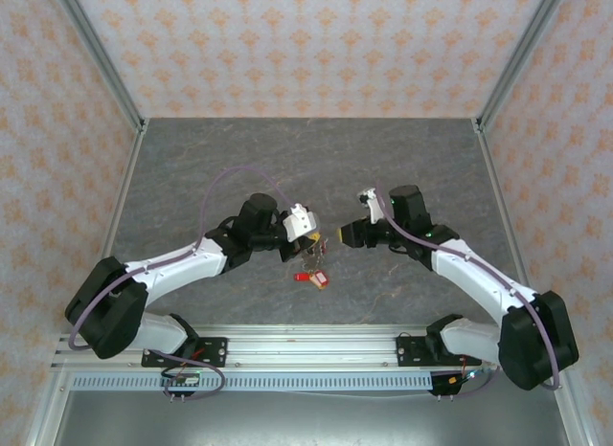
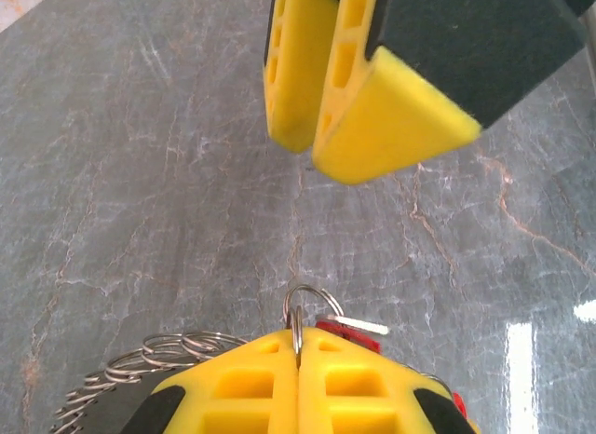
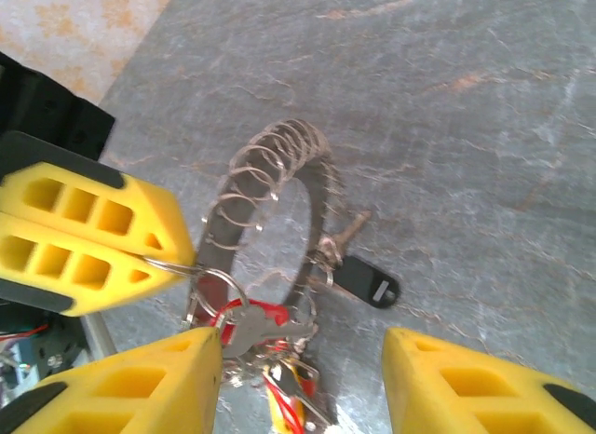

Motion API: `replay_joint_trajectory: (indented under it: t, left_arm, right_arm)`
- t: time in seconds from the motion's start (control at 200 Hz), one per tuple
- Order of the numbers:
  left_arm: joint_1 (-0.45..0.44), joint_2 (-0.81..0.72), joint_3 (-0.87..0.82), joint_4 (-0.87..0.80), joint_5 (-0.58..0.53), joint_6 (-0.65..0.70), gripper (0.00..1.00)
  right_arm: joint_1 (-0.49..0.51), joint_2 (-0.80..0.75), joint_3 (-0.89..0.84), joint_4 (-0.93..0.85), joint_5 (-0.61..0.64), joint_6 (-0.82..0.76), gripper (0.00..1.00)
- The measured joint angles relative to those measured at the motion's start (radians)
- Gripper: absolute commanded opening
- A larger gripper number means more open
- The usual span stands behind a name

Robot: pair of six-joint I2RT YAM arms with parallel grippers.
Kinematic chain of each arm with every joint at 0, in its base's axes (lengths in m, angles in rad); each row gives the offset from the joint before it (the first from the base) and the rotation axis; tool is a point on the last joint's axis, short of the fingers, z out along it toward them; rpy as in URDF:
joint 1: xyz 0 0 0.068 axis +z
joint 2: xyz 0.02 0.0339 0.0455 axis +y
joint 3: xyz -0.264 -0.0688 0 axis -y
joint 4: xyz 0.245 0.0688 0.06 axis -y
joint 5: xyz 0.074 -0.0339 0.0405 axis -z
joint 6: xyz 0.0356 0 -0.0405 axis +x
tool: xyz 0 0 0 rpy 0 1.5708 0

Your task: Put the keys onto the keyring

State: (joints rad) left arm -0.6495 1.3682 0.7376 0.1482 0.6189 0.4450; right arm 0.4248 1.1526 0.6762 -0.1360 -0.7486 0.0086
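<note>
My left gripper (image 1: 314,240) (image 2: 298,339) is shut on a small split ring (image 2: 312,294) above the table; its yellow fingers (image 3: 93,238) enter from the left in the right wrist view. That ring carries a silver key with a red tag (image 3: 251,320) (image 2: 349,329). The keyring (image 3: 317,187), a thin grey hoop strung with several small rings, hangs from the same bunch. Also on it are a black-tagged key (image 3: 368,285) and red and pale yellow tags (image 3: 279,406). The bunch of keys (image 1: 311,276) dangles below. My right gripper (image 1: 337,235) (image 3: 303,339) is open, facing the bunch, its fingers (image 2: 372,117) just apart from it.
The grey marbled tabletop (image 1: 287,159) stretches behind both arms. Patterned walls and metal posts close the cell at left, right and back. A rail (image 1: 306,341) with the arm bases runs along the near edge.
</note>
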Motion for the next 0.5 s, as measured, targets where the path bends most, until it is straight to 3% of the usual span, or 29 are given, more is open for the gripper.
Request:
replay_joint_trajectory:
  t: [0.355, 0.5]
  left_arm:
    - [-0.106, 0.184, 0.254, -0.252, -0.094, 0.134, 0.00]
    - [-0.133, 0.292, 0.340, -0.326, -0.113, 0.167, 0.14]
  right_arm:
    - [-0.004, -0.127, -0.077, 0.011, 0.402, 0.114, 0.52]
    - [-0.014, -0.194, -0.114, 0.015, 0.501, 0.153, 0.52]
